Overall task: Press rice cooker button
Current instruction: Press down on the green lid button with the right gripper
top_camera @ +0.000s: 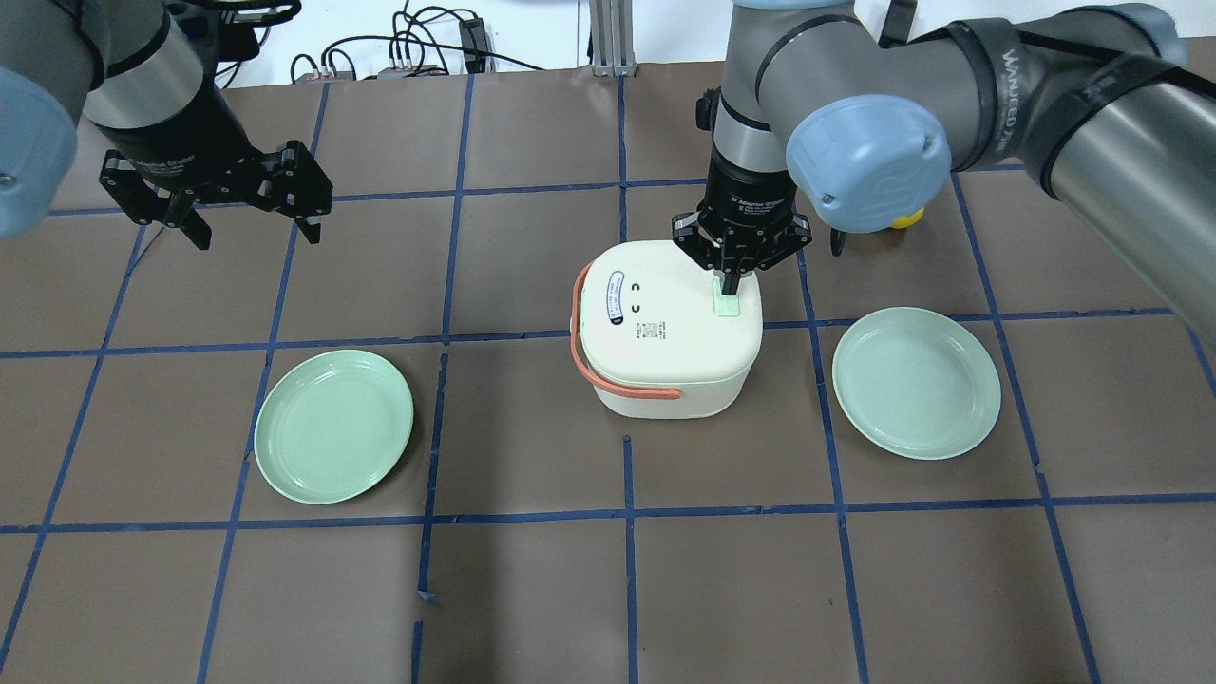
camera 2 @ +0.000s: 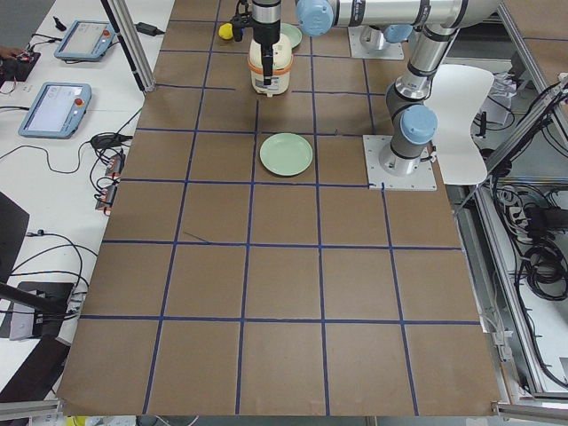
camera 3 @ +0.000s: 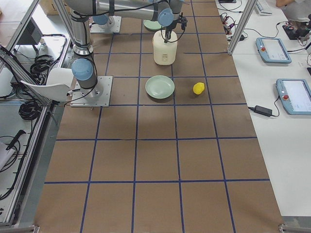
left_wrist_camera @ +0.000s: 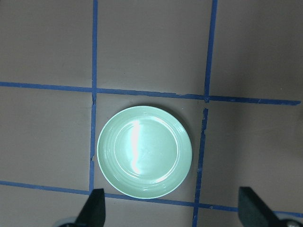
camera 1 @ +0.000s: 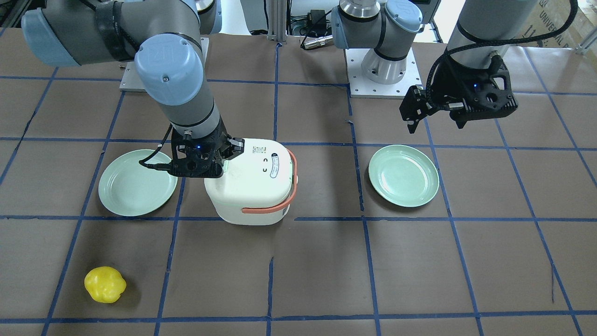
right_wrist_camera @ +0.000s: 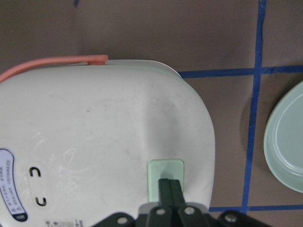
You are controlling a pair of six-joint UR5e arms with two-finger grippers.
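- Now, the desk (top_camera: 532,589) carries the rice cooker (top_camera: 665,342) at its middle, between two plates (top_camera: 332,427).
- The left pincer (top_camera: 255,233) hangs spread, well apart at far left.
- The right pincer (top_camera: 730,277), pressed together, points down at the lid.
- The button (top_camera: 727,304) sits by the lid's right edge; an off-centre push could slip off it or shove the cooker.

In the overhead view's upper right you can read roughly "WANJEED" on the black fabric strap (top_camera: 1018,78). In the front view's upper right corner, "UNIVERSAL" stands on the brown cardboard box (camera 1: 557,21). The print on the white plastic rice cooker (top_camera: 684,351) and its oval label (top_camera: 616,296) is too small to read.
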